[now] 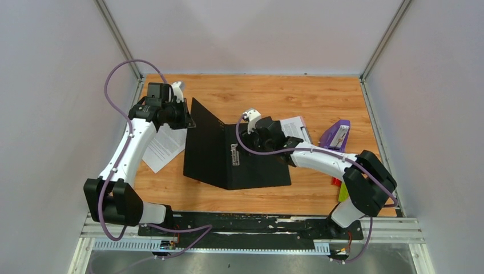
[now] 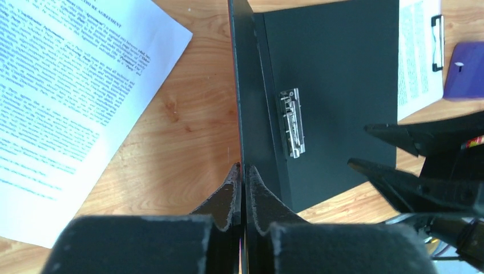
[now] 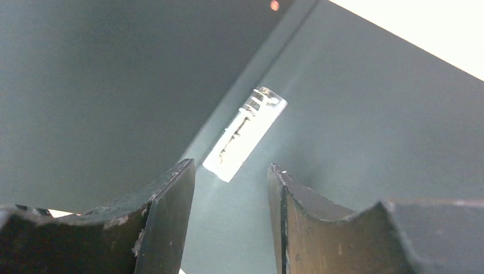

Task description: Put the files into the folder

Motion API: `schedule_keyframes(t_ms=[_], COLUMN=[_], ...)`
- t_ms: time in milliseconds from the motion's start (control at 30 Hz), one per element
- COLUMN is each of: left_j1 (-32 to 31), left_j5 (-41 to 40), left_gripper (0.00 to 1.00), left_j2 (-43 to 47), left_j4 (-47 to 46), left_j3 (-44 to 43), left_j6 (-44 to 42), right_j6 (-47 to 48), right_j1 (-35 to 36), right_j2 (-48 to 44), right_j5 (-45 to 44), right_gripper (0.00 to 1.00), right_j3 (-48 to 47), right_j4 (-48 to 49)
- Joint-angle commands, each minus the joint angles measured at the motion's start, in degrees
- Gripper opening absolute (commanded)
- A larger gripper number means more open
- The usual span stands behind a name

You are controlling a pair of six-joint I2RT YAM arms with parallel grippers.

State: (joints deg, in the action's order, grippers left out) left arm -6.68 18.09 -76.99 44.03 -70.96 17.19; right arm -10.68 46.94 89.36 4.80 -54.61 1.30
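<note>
The folder (image 1: 251,165) lies open in the middle of the table, black inside up, with a metal clip (image 2: 291,123) by its spine. Its left cover (image 1: 208,137) stands upright. My left gripper (image 1: 185,117) is shut on that cover's top edge; in the left wrist view (image 2: 242,171) the jaws pinch the thin board. A printed white file sheet (image 1: 165,145) lies on the table left of the folder and also shows in the left wrist view (image 2: 74,103). My right gripper (image 1: 246,134) is open and empty just above the folder's inside (image 3: 114,85), near the metal clip (image 3: 245,132).
A clipboard holding a printed sheet (image 1: 297,128) lies right of the folder, partly under my right arm. A purple stapler (image 1: 337,136) sits beside it. Small red and yellow items (image 1: 342,191) lie by the right arm's elbow. Walls close in the table.
</note>
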Motion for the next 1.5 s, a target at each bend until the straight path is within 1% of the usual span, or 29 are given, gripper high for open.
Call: schedule_keyframes(t_ms=[0, 67, 167, 333, 433, 567, 733, 967, 1067, 1300, 1467], left_j1=[0.1, 0.1, 0.1, 0.1, 0.1, 0.1, 0.1, 0.1, 0.1, 0.1, 0.1], left_j5=[3.0, 6.2, 9.8, 11.4, 10.5, 9.7, 7.4, 3.9, 3.0, 2.2, 1.8], left_gripper=[0.0, 0.0, 0.0, 0.0, 0.0, 0.0, 0.0, 0.0, 0.0, 0.0, 0.0], left_j2=[-0.1, -0.1, 0.5, 0.2, 0.7, 1.8, 2.7, 5.3, 5.9, 6.1, 6.7], left_j4=[3.1, 3.5, 1.0, -2.3, -4.3, -7.4, -8.3, -9.1, -9.5, -9.1, -9.1], left_j3=[-4.8, -4.8, -3.6, -2.0, -0.5, 2.9, 5.5, 8.6, 9.4, 9.7, 9.8], left_j6=[-7.8, -7.8, -5.0, -0.8, 2.2, 4.6, 5.6, 5.8, 5.7, 5.0, 4.9], right_j6=[-4.2, -4.0, -3.1, -4.7, -7.6, -12.0, -14.9, -16.4, -17.1, -17.7, -18.0], right_j1=[-2.7, -3.4, -4.0, -4.0, -4.1, -4.0, -3.5, -1.1, -0.2, 0.9, 1.4], right_j2=[-0.7, -2.0, -3.0, 0.2, 2.3, 4.9, 7.9, 10.5, 10.8, 12.0, 12.7], right_j5=[-0.8, -0.8, 0.0, 3.6, 6.8, 9.5, 10.0, 10.0, 9.5, 8.9, 8.6], right_gripper=[0.5, 0.5, 0.49, 0.43, 0.4, 0.35, 0.31, 0.27, 0.27, 0.22, 0.22], right_j3=[-3.6, -3.3, -3.1, -4.2, -5.1, -5.0, -5.1, -6.5, -6.1, -6.1, -5.9], right_j4=[-4.6, -6.1, -7.5, -10.3, -11.6, -10.2, -10.3, -14.1, -14.3, -14.7, -14.3])
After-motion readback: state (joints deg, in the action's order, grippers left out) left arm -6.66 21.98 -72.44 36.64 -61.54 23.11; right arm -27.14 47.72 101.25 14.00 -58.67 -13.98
